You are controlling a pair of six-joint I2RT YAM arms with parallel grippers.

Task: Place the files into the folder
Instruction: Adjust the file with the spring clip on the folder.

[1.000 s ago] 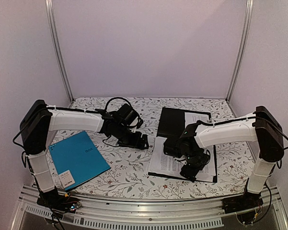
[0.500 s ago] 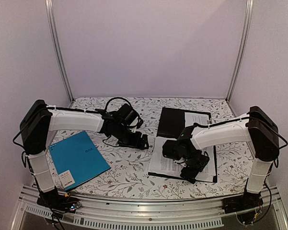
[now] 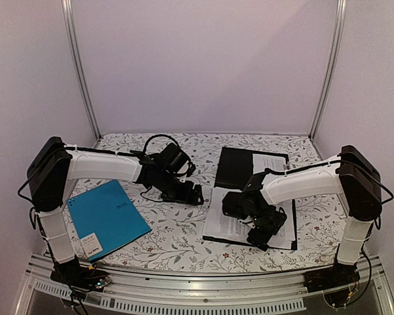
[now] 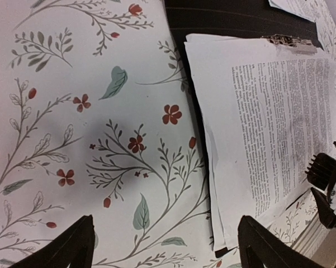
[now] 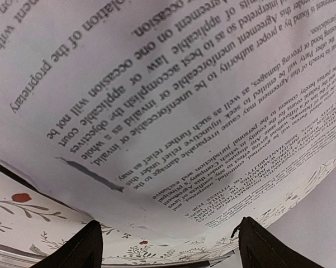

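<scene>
files (image 3: 221, 224) rest on folder (image 3: 236, 167); i note right gripper (image 3: 261, 235) edged inward above them, released; left gripper (image 3: 195, 195) released too, idle.

Floral cloth (image 4: 72, 111) filling the left side, files (image 4: 268, 128) stacked at right with print facing up, lying on the black folder (image 4: 223, 22), silver clip (image 4: 288, 42) at their top edge, left gripper (image 4: 165, 237) spread wide above the cloth, nothing between its fingers (image 4: 72, 248)

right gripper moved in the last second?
Yes, slightly. The right gripper has edged toward the left of the top view, over the files, judged against the black folder, which lies as before.
</scene>
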